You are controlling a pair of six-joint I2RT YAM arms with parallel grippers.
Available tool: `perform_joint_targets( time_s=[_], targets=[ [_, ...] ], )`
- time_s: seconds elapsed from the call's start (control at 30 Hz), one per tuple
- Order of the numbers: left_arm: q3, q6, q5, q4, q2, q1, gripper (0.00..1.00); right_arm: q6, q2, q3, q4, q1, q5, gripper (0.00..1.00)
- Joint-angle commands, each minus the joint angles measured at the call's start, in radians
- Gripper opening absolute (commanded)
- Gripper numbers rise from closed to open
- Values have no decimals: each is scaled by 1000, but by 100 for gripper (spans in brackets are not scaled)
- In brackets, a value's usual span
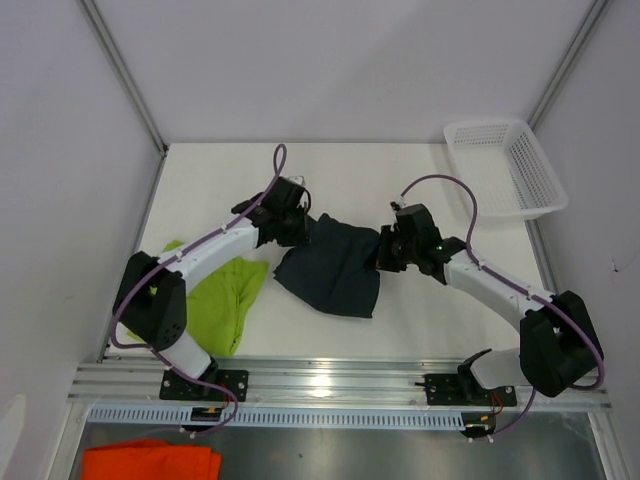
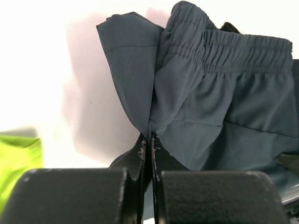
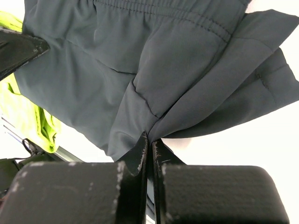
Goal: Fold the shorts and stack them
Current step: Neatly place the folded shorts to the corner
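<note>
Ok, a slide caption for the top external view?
Left gripper and right gripper each pinch an end of the dark shorts; lime green shorts lie beside.

Robotics lab cell: bare white panel walls [image 1: 350, 60], white tabletop [image 1: 350, 180] beyond silver slotted aluminium rail [image 1: 340, 375], black-and-white robot arms [image 1: 215, 248] bolted onto it

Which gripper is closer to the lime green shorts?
Left. The left gripper is shut on the dark shorts at the end beside the lime green shorts; the right gripper clamps the opposite end, farther away.
</note>
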Motion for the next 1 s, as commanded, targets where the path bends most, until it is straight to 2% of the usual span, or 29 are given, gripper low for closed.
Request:
perform_joint_targets(
  time_s=[0.0,0.2,0.47,0.77,0.9,0.97],
  targets=[
    [113,37,-30,-99,-81,17,0,33,34,90,26,51,31,0],
    [171,34,-73,-248,-159,56,0,58,100,211,29,147,51,0],
    [145,52,-104,-416,-371,230,0,108,230,363,115,325,42,0],
    [14,121,-151,-542,-575,517,0,154,451,571,189,535,91,0],
    [-34,177,-145,-565,-633,677,0,162,513,640,202,590,114,0],
    [-68,195,-151,-570,-644,717,0,170,533,659,228,605,122,0]
  ],
)
